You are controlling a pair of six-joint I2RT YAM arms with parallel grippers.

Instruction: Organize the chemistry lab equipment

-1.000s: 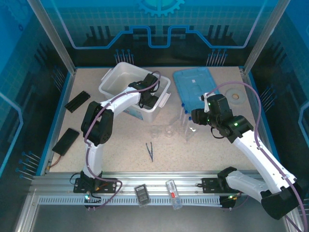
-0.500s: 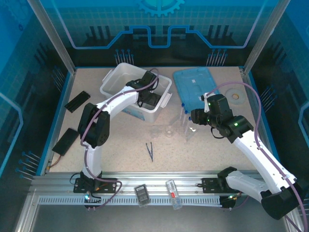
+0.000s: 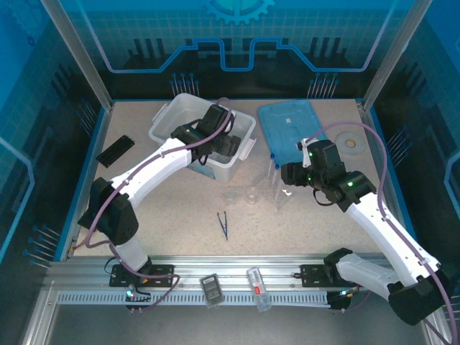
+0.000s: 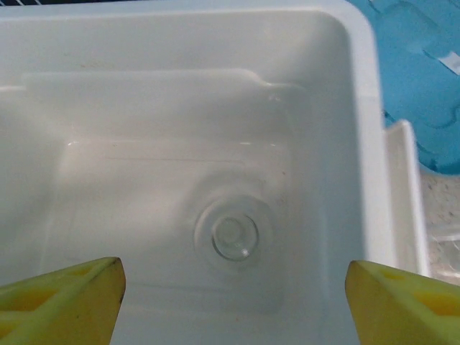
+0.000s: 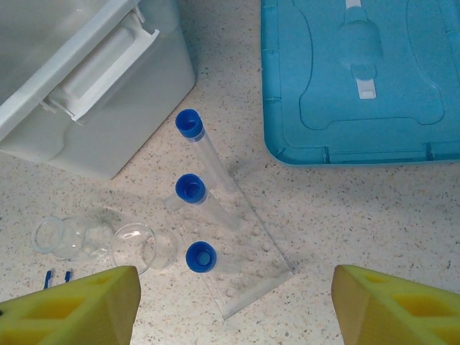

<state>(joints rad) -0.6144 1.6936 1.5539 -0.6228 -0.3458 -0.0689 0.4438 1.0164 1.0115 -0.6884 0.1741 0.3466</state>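
My left gripper (image 4: 233,305) hangs open above the white bin (image 4: 359,108), with its yellow fingertips (image 4: 72,295) wide apart. Between and just beyond them a small round glass dish (image 4: 233,236) lies loose on the bin floor. From above, this gripper (image 3: 224,149) is over the bin (image 3: 172,118). My right gripper (image 5: 233,305) is open above the clear rack (image 5: 251,269). In the rack stand three blue-capped tubes (image 5: 191,188), touching neither finger. Seen from the top, the right gripper (image 3: 287,176) is beside the tubes (image 3: 276,169). Dark blue tweezers (image 3: 223,224) lie on the table.
The light-blue lid (image 3: 291,129) lies flat behind the rack, and the pale ring (image 3: 351,142) is to its right. Two clear glass pieces (image 5: 100,243) lie left of the rack. A black strip (image 3: 116,150) rests at the far left. Small devices (image 3: 210,289) sit on the front rail.
The left arm's elbow has swung out and down to the left while its gripper stays over the bin. The right arm has barely moved.
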